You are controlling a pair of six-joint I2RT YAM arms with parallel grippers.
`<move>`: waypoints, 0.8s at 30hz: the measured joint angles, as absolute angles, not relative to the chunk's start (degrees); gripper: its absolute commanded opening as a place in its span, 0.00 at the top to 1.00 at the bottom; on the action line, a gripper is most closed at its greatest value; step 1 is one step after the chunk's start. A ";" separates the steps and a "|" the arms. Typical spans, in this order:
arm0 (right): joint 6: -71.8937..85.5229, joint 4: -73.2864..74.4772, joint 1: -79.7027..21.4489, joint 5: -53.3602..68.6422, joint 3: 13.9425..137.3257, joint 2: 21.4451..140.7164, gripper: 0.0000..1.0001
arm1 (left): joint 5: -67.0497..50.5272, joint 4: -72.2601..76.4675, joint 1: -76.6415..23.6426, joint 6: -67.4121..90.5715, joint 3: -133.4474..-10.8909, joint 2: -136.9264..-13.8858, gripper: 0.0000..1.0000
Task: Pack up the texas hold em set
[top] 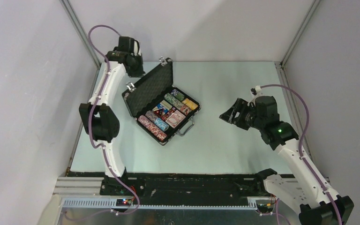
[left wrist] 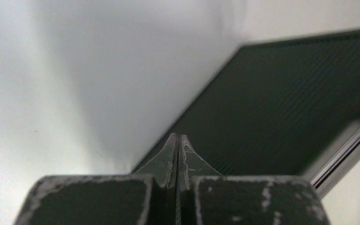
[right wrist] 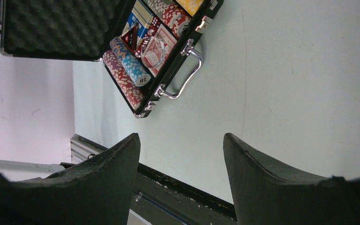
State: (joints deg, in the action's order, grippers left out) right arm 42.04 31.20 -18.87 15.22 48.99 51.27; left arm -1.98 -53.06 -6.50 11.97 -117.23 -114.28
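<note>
Two claws, one case. The case (top: 149, 132) lies open on the table (top: 234, 150), left of centre and turned at an angle, with its handle (top: 186, 127) on the near-right side. The lid (top: 149, 89) stands up along the far-left side, its foam lining facing the tray. Rows of chips (top: 152, 125) fill the tray, and cards (top: 175, 118) sit among them toward the handle side. The right wrist view also shows small red dice (right wrist: 155, 22) next to the cards. The left claw (left wrist: 177, 137) is behind the lid, at its ribbed outer face, with its fingers pressed together and nothing between them. Whether the tips touch the lid I cannot tell. The right claw (right wrist: 180, 138) hovers over bare table to the right of the case, well apart from it, jaws wide and empty, pointing toward the handle.
</note>
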 measured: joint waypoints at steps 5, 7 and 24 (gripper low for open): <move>42.06 31.33 -18.87 15.27 48.10 51.33 0.32 | -6.74 -55.09 -13.98 10.66 -107.66 -107.15 1.00; 42.06 31.31 -18.87 15.27 47.92 51.55 0.32 | -8.29 -54.98 -18.68 10.44 -103.00 -103.96 1.00; 42.65 21.52 -30.83 6.94 46.28 67.20 1.00 | -9.63 -37.45 -29.23 13.80 -71.70 -89.12 1.00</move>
State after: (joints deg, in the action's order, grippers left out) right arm 42.65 21.52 -30.83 6.94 46.28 67.20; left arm -9.63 -37.45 -29.23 13.80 -71.70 -89.12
